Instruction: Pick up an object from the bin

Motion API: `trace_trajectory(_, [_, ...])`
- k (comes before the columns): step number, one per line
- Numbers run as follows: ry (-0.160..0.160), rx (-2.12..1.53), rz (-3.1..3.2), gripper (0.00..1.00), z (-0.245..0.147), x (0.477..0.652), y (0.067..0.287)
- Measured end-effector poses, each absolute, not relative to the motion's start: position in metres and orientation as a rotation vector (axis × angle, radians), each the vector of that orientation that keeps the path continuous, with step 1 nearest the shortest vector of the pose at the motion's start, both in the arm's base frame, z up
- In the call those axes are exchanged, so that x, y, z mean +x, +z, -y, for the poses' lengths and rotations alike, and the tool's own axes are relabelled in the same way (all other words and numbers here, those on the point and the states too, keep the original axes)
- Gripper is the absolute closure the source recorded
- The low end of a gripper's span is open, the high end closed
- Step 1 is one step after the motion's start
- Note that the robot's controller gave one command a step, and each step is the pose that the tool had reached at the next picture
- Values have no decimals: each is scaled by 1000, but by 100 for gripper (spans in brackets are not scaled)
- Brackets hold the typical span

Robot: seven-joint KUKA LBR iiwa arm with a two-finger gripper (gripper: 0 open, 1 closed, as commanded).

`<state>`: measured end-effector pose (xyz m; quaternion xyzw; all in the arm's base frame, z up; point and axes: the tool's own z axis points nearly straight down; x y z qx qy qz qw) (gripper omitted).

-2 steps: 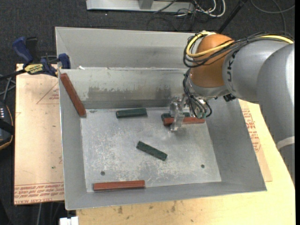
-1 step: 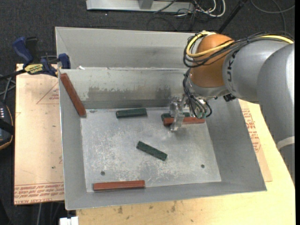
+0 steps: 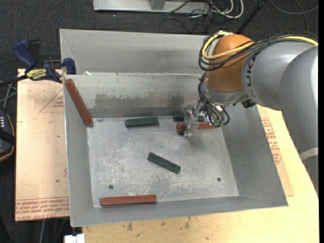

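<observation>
**Gripper down at short red-brown bar, back right of bin**

The gripper [image 3: 191,127] sat low on the bin [image 3: 126,87] floor near the back wall, right of centre. It was directly over a short red-brown bar [image 3: 205,126], whose ends showed on either side of it. Whether the gripper was apart or closed on the bar could not be told from this angle.

A small dark piece [image 3: 177,116] lay just behind, and a dark green block [image 3: 142,121] lay well to the left.

Judged step: at the grasp, lift not yet begun. The next move calls for a confirmed closure on the bar, then a straight rise clear of the back wall.
</observation>
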<state>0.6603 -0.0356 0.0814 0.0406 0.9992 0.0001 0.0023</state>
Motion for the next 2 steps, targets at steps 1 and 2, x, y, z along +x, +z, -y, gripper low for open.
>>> trace_trajectory(1, [0,127,-3132,100,36,661,114])
trace_trajectory(2, [0,126,-3134,100,35,662,157])
